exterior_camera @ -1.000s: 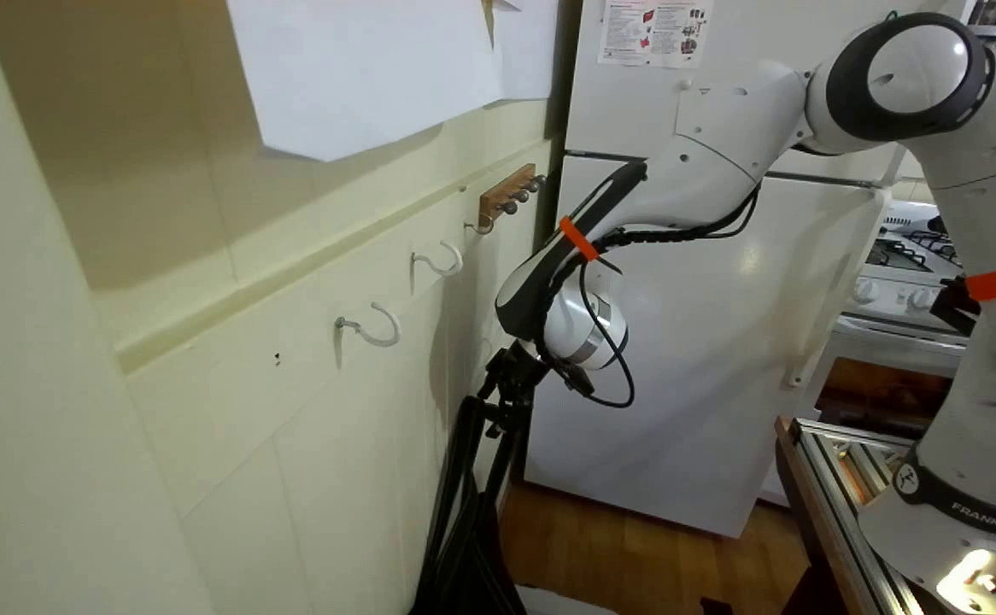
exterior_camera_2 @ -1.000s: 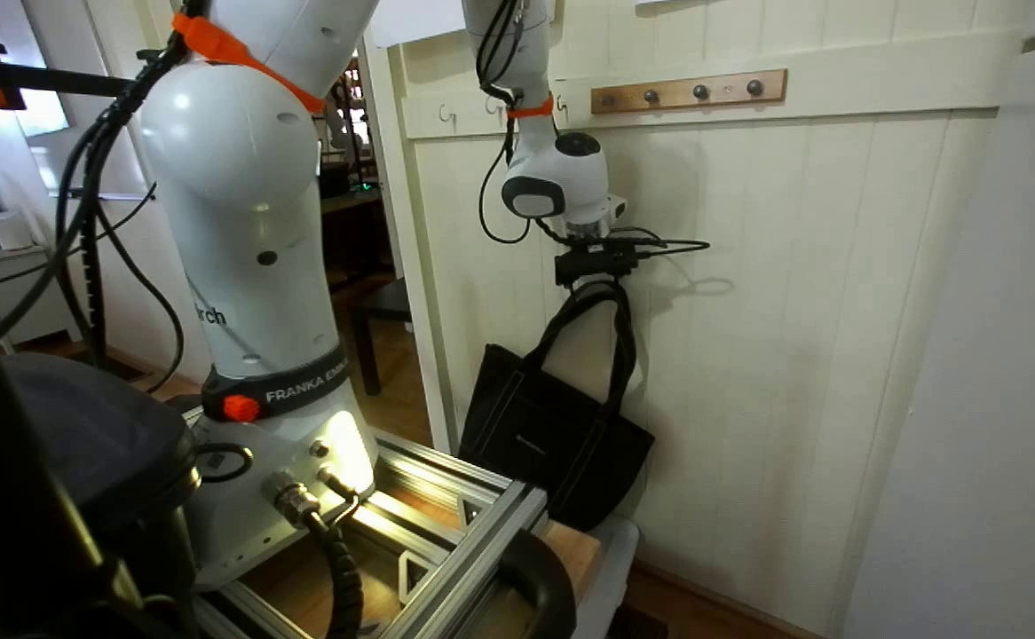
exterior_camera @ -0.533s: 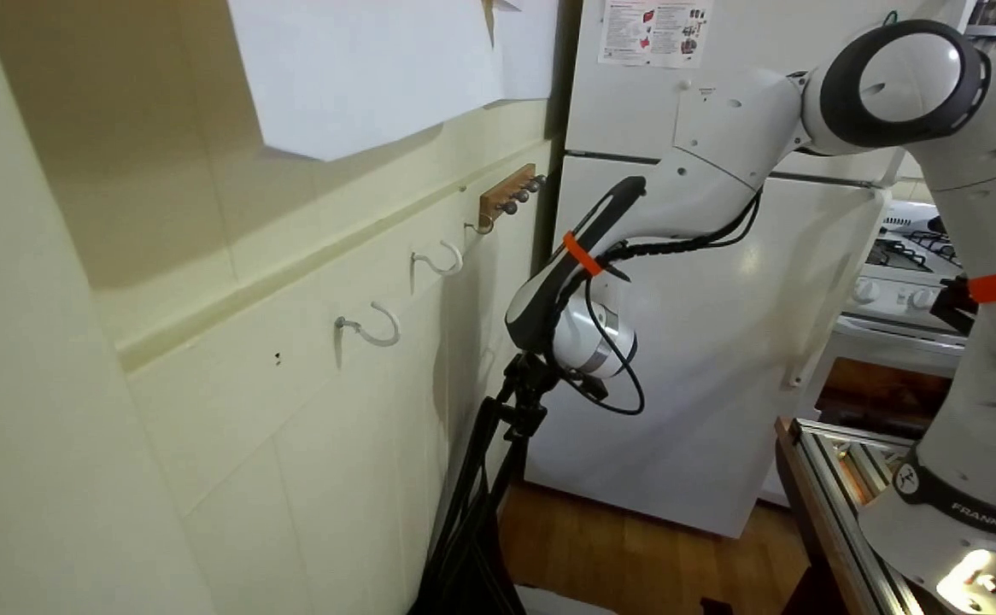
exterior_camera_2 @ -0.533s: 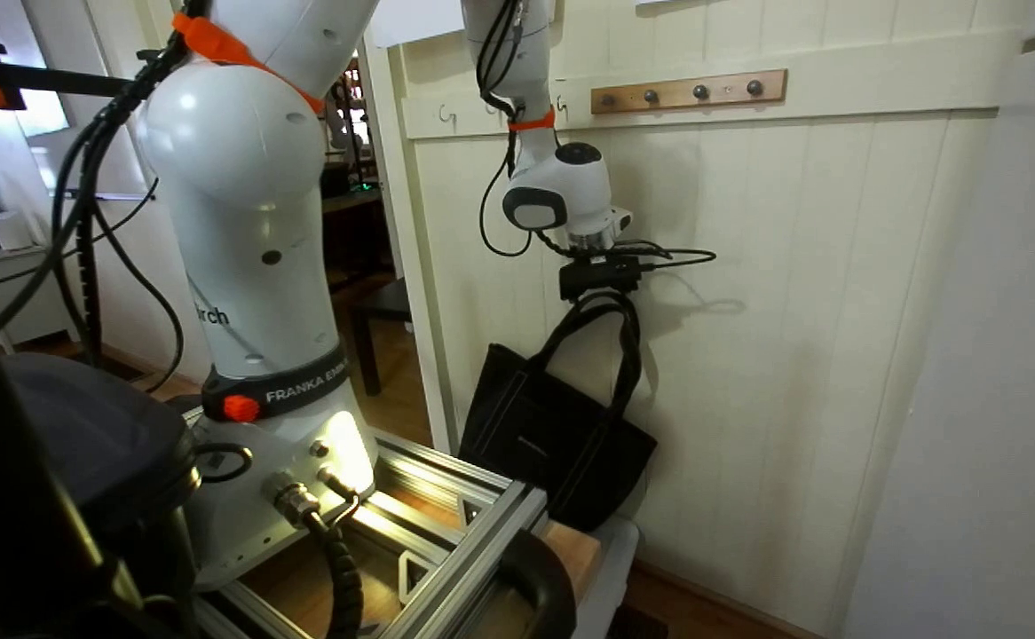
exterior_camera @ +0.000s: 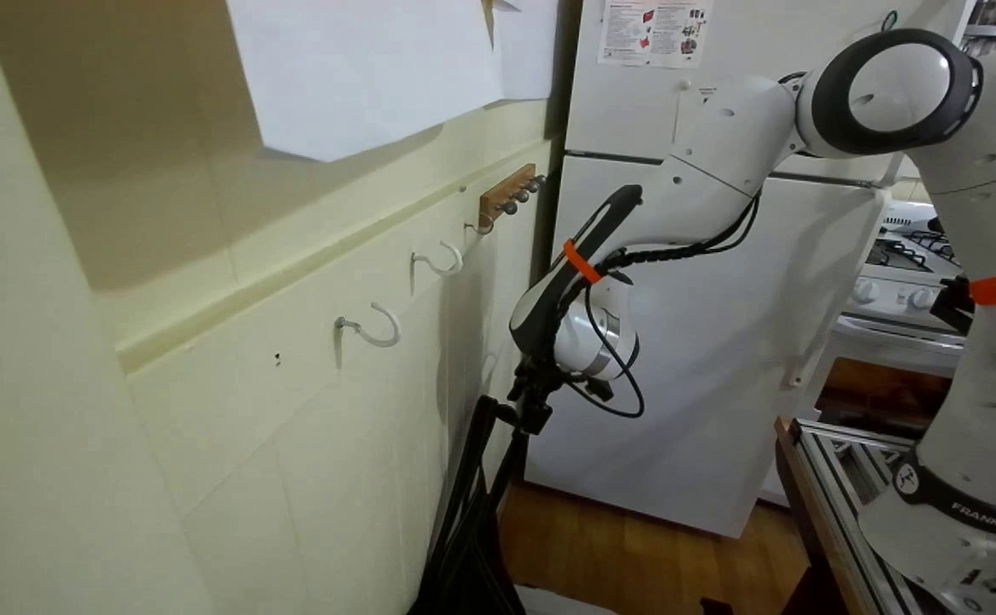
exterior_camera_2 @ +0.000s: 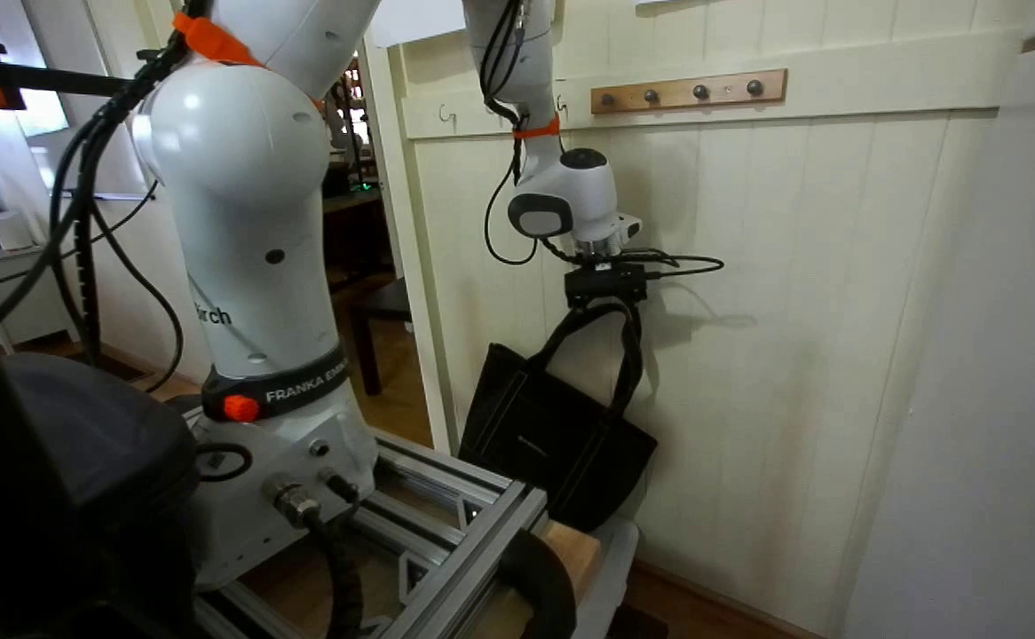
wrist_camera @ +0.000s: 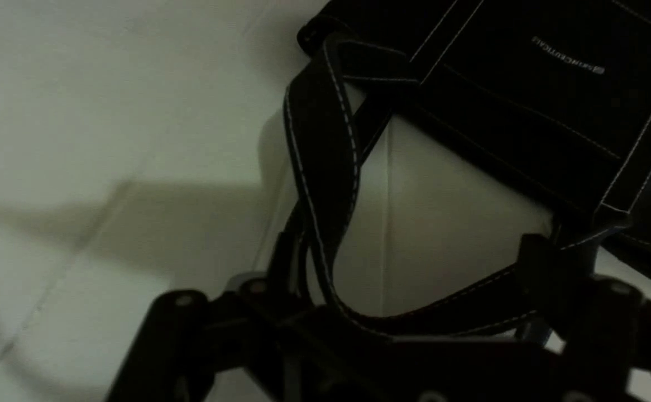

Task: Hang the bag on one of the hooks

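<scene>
The black bag leans tilted by the wall in an exterior view, its straps arching up to my gripper. In the wrist view, the bag's body fills the upper right and its strap loops down between my fingers. Those fingers stand wide apart at either side of the strap, not clamped on it. Of the hooks, a tan wooden strip with dark knobs is on the wall rail, up and to the right of my gripper. The bag's underside is hidden.
White curled wire hooks stick out of the wall beside the wooden strip. A refrigerator stands close behind the arm. White sheets hang above the rail. The metal base frame and a white bin are below the bag.
My gripper has sunk a little and drawn slightly away from the wall, fingers still apart. The bag's body has hardly moved. The bright light patch on the robot base is gone.
</scene>
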